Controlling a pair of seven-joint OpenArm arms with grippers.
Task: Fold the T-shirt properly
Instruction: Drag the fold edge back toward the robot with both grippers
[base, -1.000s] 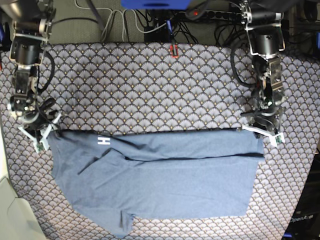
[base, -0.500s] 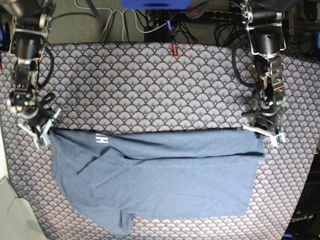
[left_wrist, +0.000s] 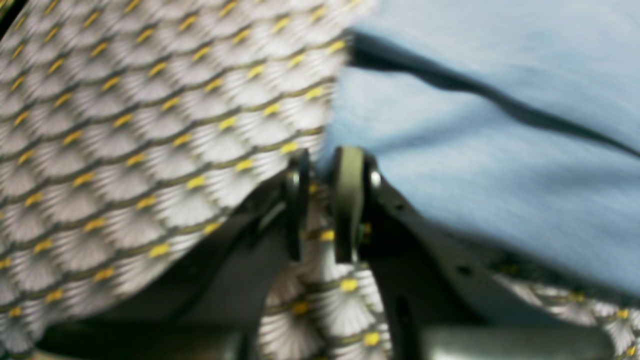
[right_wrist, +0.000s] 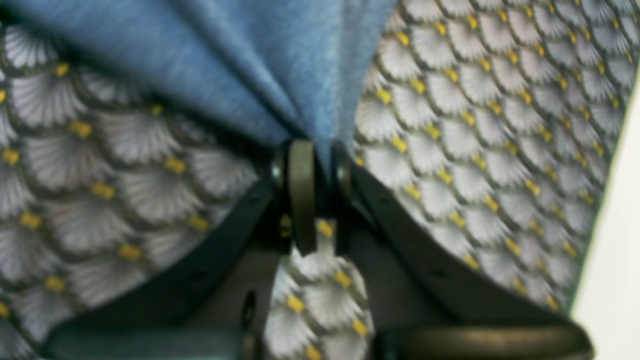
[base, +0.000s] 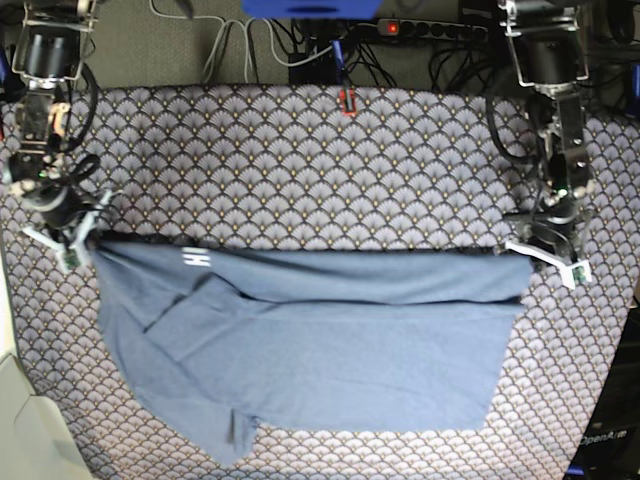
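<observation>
The T-shirt (base: 320, 345) lies spread on the counter (base: 300, 160), over the fan-patterned cloth. The right hand (base: 72, 240) pinches the shirt's top corner on one side; its fingers are squeezed tight on the blue cloth. The left hand (base: 545, 258) is at the other top corner, nearly closed, with the shirt's edge between its fingers.

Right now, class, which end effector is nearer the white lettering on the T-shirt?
Right. The right end effector grips the T-shirt just beside the white lettering; the left end effector is at the opposite corner.
</observation>
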